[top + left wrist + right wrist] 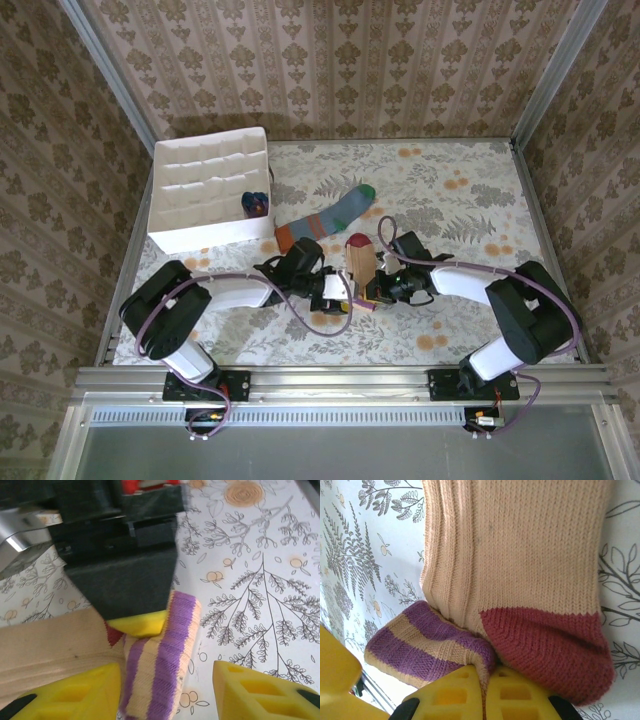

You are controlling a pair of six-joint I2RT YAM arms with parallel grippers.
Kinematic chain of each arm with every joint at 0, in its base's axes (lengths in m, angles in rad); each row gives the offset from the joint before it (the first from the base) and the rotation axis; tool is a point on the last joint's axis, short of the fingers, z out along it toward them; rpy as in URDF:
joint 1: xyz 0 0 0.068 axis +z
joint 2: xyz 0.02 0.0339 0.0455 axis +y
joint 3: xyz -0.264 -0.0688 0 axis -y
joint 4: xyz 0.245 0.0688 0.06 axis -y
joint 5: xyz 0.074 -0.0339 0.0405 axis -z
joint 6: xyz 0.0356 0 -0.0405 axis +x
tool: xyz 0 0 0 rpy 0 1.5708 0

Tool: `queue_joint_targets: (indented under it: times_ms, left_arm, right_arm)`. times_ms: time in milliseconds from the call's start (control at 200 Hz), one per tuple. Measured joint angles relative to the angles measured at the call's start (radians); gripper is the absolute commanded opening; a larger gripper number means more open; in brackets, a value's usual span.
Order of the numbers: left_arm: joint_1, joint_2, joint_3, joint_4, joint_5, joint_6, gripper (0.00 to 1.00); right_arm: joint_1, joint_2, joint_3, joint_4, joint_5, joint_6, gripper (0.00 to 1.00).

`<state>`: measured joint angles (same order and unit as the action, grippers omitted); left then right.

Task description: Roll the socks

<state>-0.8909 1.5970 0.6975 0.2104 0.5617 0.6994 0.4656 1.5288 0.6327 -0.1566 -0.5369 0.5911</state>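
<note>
Bright, even light throws a soft shadow beyond the white partitioned cardboard box (210, 190), the striped peach knitted sock (520, 555) is crisp, and the near yellow plastic fingertips (260, 692) are blurred.

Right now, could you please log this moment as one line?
right fingers: shut on peach sock | left fingers: open around its striped cuff | grey-blue sock: flat

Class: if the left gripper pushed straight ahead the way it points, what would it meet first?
The left gripper would first meet the striped cuff of the peach sock, which lies between its open fingers. Right behind sits the right gripper, shut on that sock. Depth is unclear.
</note>
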Motion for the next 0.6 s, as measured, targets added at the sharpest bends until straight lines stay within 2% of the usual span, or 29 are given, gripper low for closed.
queue_joint_targets:
  times_ms: [395,435,495,600]
  left_arm:
    - [-0.033,0.112,0.089,-0.071,-0.095,0.072,0.41]
    - [-0.037,0.121,0.095,-0.080,-0.100,0.075,0.38]
    - [-0.039,0.132,0.105,-0.098,-0.103,0.082,0.27]
    - [-0.039,0.149,0.142,-0.157,-0.097,0.095,0.02]
  right_arm:
    - [-0.021,0.045,0.034,-0.036,-0.060,-0.037,0.00]
    - [-0.023,0.048,0.034,-0.036,-0.069,-0.040,0.00]
    - [-0.027,0.053,0.034,-0.036,-0.080,-0.043,0.01]
    - [-0.034,0.056,0.034,-0.038,-0.095,-0.047,0.04]
